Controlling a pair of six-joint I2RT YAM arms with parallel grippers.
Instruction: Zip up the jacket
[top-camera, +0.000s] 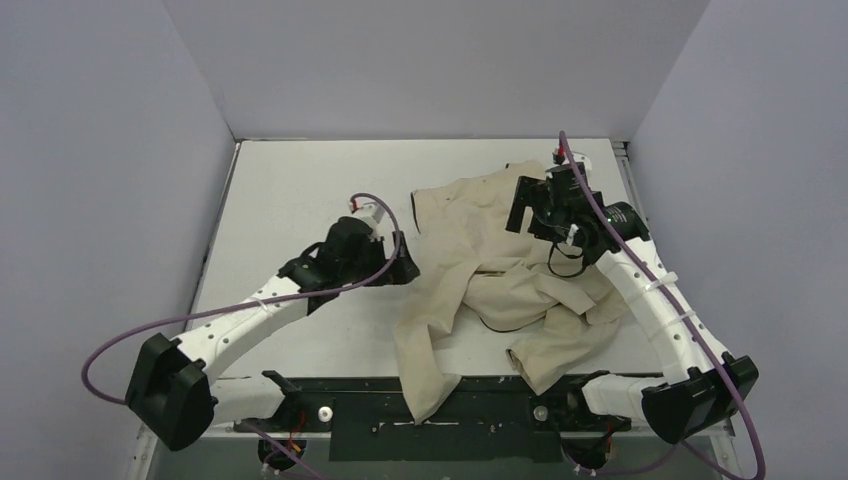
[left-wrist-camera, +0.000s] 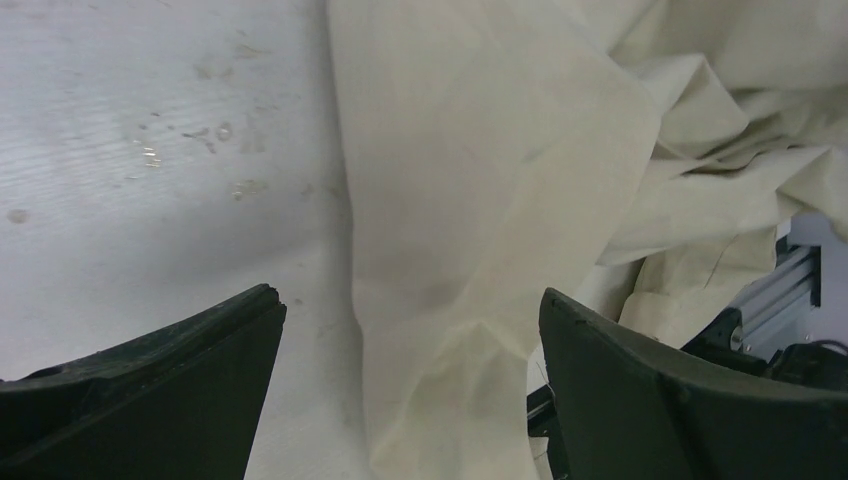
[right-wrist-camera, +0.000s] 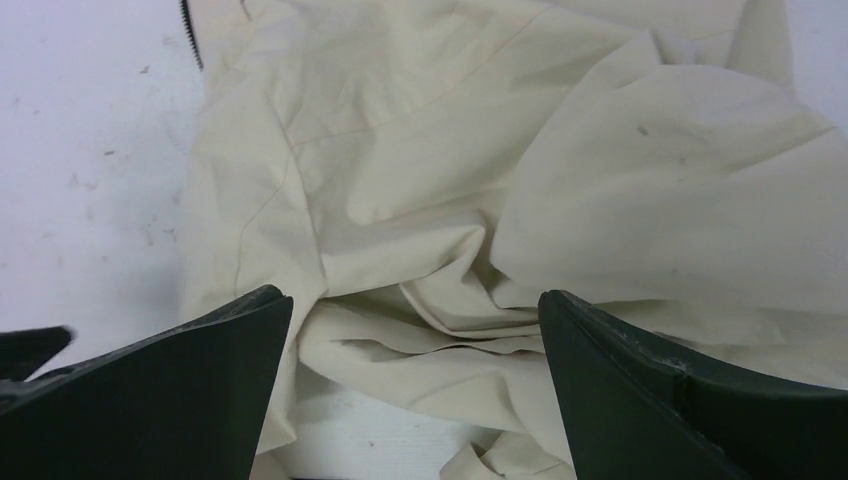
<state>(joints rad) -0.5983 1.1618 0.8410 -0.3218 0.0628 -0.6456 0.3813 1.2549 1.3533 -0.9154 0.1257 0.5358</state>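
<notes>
Both the left gripper (left-wrist-camera: 410, 300) and right gripper (right-wrist-camera: 415, 300) hang empty with jaws spread, the crumpled jacket (top-camera: 470, 250) just beneath and ahead of each, likely poised to unfold it and expose the zipper (right-wrist-camera: 190, 30).

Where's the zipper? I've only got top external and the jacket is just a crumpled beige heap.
Observer: The right wrist view shows a short run of dark zipper teeth at the jacket edge, top left of the frame, next to bare table.
Operator: Right gripper holding anything?
Observer: No. The right gripper is open, with crumpled folds under the gap.
Operator: And the left?
Observer: The left gripper is open too. A smooth beige panel runs under the gap, and no zipper shows in that view.
</notes>
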